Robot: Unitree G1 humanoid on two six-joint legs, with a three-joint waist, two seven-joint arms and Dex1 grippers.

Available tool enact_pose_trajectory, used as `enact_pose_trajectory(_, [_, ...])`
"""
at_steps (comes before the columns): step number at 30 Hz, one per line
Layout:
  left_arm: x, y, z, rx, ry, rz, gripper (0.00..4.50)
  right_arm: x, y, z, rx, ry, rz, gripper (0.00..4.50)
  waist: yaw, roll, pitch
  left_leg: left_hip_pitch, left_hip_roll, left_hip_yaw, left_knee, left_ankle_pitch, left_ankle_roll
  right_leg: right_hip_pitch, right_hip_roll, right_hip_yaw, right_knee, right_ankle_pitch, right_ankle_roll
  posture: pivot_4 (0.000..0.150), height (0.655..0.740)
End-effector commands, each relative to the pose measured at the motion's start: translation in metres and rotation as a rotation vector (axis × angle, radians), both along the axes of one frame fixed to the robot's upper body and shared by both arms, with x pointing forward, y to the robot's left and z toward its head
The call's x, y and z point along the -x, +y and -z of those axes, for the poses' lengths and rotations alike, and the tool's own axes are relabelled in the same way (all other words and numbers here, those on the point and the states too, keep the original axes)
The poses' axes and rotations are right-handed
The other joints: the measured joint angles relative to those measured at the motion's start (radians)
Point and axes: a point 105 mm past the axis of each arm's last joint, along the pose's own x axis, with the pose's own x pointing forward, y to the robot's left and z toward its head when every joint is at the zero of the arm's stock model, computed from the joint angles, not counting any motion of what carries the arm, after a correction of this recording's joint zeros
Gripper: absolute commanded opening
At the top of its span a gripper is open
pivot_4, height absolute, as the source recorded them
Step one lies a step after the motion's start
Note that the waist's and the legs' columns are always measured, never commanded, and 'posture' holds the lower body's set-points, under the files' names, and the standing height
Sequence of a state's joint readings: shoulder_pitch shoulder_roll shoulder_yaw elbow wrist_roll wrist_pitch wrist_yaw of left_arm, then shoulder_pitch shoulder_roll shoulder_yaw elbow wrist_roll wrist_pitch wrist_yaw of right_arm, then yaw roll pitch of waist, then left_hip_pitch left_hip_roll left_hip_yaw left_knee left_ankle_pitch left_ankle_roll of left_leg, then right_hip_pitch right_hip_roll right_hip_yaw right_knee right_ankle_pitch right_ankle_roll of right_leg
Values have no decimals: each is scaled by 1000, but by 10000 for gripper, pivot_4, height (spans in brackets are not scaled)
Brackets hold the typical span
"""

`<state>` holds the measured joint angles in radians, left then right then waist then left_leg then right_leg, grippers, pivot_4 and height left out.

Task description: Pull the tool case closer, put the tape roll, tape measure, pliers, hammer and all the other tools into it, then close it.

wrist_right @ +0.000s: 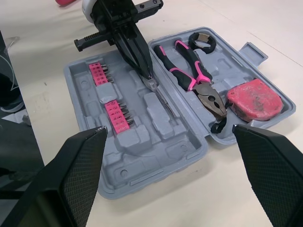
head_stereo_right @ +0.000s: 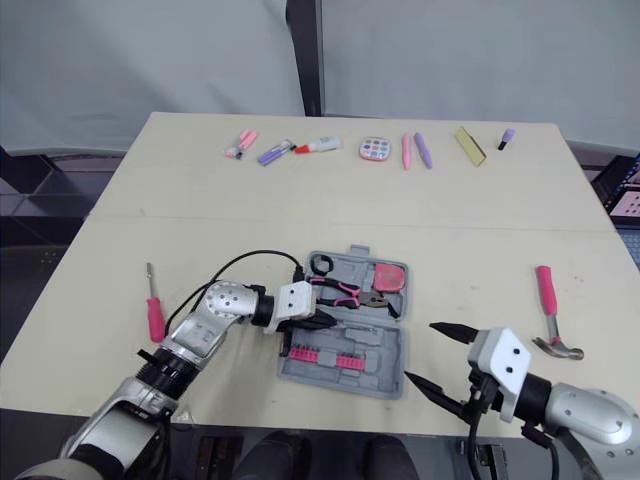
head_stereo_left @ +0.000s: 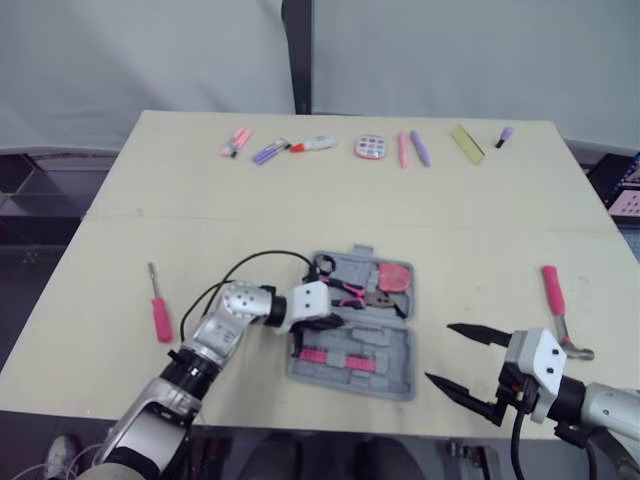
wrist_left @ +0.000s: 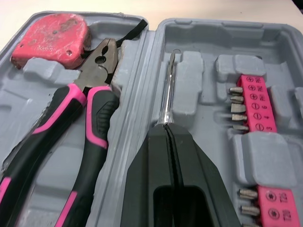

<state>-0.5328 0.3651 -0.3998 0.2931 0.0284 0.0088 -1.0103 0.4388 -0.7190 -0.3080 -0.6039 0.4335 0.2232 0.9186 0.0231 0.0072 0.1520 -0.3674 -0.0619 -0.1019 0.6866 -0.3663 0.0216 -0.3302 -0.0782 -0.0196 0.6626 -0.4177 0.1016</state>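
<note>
- Tool case point(head_stereo_left: 392, 362) packing stands partway done. At far left, the pink-handled screwdriver point(head_stereo_left: 160, 318) lies on the table point(head_stereo_left: 300, 190), well apart from the case.
- Your left gripper point(wrist_left: 165, 128) hangs over the case, its fingers pressed together on a thin metal rod point(wrist_left: 169, 90). The rod lies along a moulded groove just beside the hinge, so the step in hand looks like seating it.
- Next, you would need to part those fingers and lift clear without dragging the rod out of its groove.
- The case sits open, mid-table near the front edge. The tape roll point(wrist_right: 211, 45), pliers point(wrist_right: 189, 71) and tape measure point(wrist_left: 52, 40) lie in its far half, and the pink bit strips point(wrist_left: 258, 101) in the near half.
- The bit strips carry screw-head symbols and size marks, too small to read with confidence. Faint print on the tape measure is unreadable, and no brand shows.
- Your right gripper point(head_stereo_left: 438, 352) hovers right of the case, fingers spread and holding nothing.
- At far right, the hammer point(head_stereo_left: 553, 295) lies on the table near that gripper, and is probably its next pick. The lid comes last.
</note>
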Motion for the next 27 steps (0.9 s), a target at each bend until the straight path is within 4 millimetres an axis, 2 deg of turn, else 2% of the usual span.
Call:
enact_pose_trajectory(1, [1,-5,-3,12,-14,19,560,1,3,-11,-10,-41,0,45000,0,0,0,0,0,0,0,0,0,0,0,0,0,0,0,1500,7134])
enact_pose_trajectory(27, [5,-1,21,-104,96,-54,560,4,1,-11,-6,-35,16,45000,1,0,-2,0,0,0,0,0,0,0,0,0,0,0,0,1500,7134])
